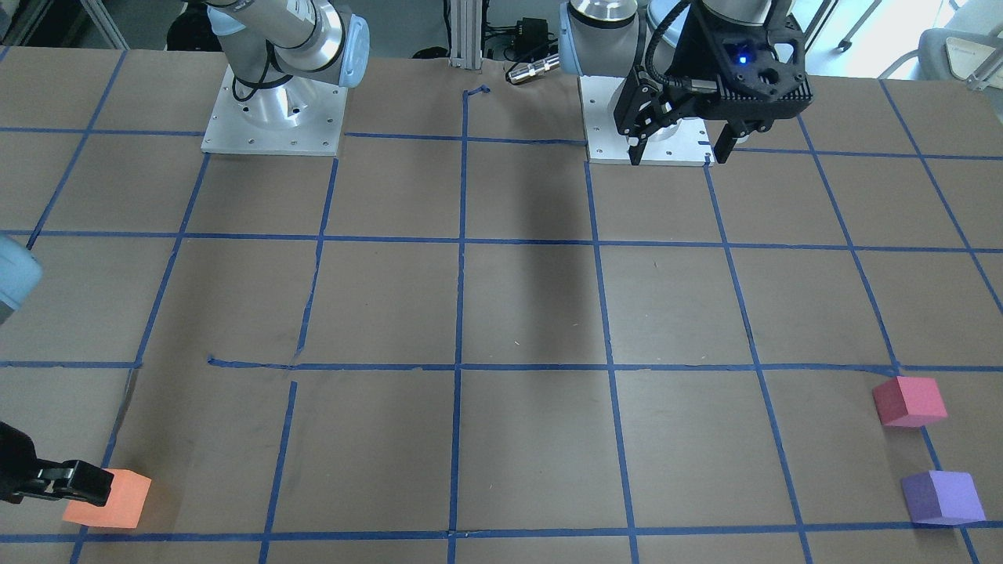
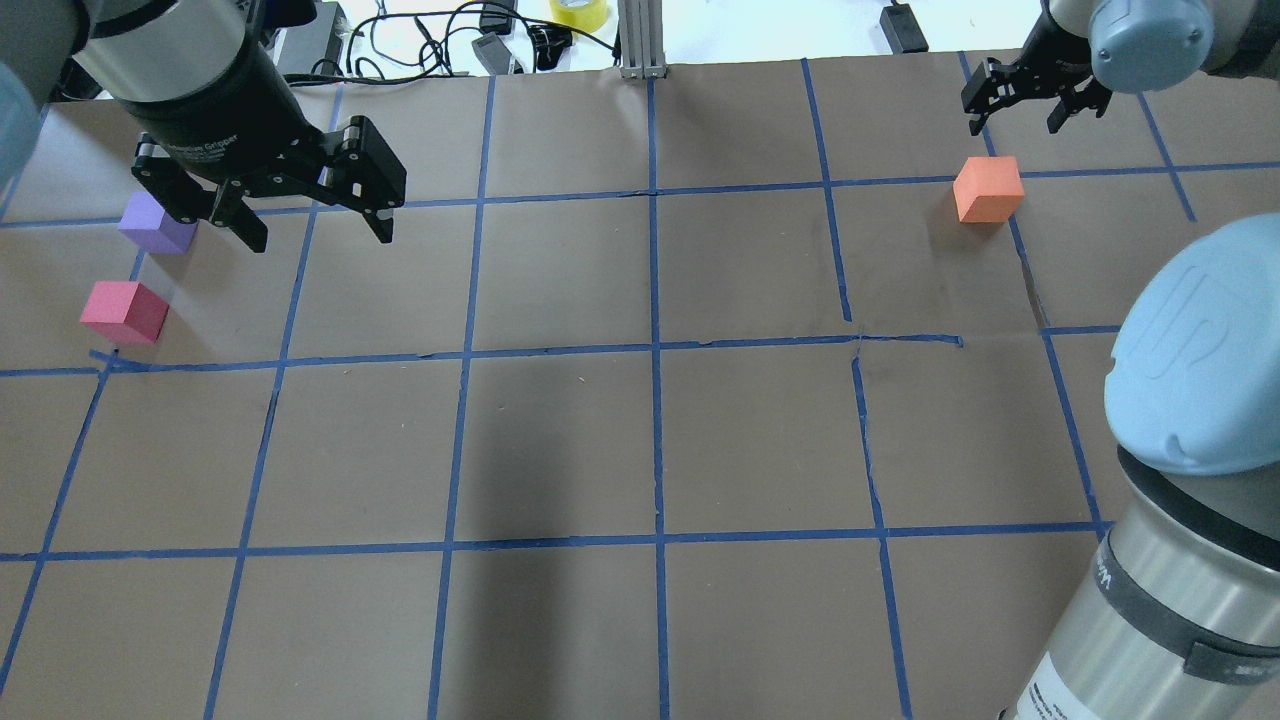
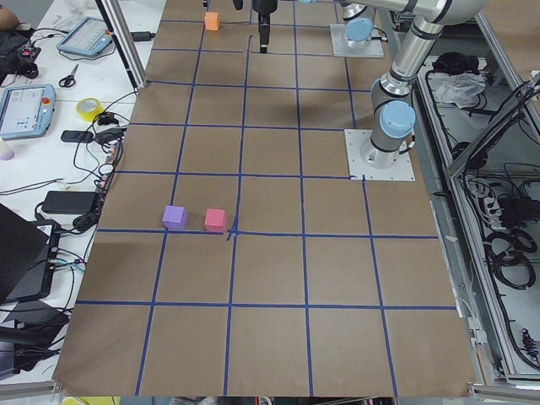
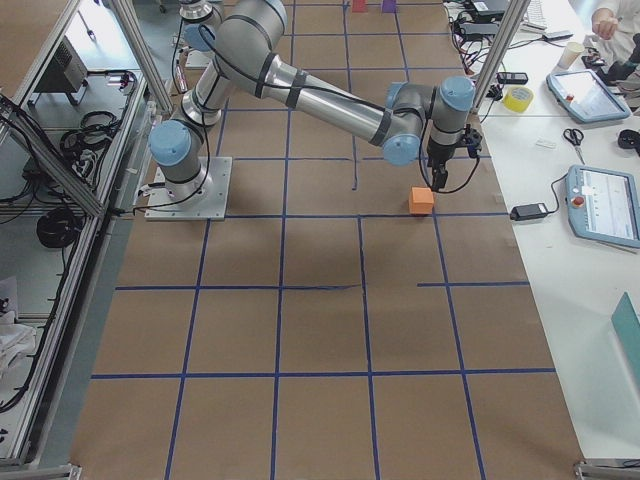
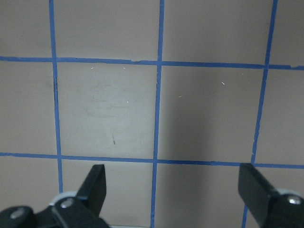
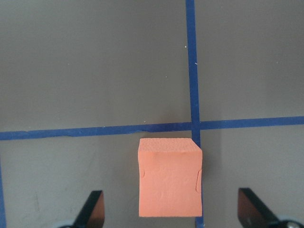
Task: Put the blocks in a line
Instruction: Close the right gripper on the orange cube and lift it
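Taped table [image 2: 750, 450]: right jaws spread over orange block [image 6: 170, 178], apparently lined up to grab; left jaws spread, empty.

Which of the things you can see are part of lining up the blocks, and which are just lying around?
For the job:
orange block
red-pink block
purple block
right gripper, open above the orange block
left gripper, open, holding nothing

Lying about:
yellow tape roll
scissors
teach pendant
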Action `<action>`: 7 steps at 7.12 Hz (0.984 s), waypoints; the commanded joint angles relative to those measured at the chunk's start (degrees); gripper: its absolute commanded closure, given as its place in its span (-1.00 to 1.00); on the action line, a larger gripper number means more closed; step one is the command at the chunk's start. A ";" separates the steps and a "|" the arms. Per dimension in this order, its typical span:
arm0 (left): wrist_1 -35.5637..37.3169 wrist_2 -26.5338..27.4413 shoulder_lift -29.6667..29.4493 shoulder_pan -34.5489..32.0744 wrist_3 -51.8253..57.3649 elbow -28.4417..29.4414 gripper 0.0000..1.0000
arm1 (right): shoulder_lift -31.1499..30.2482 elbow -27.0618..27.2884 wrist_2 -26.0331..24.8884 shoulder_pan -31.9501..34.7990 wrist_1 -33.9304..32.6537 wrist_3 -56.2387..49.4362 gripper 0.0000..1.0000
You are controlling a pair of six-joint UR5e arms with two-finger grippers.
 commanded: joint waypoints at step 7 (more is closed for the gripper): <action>0.01 0.26 0.42 0.97 0.02 0.09 -1.00 | 6.55 1.25 -0.79 -0.30 -2.27 -0.30 0.55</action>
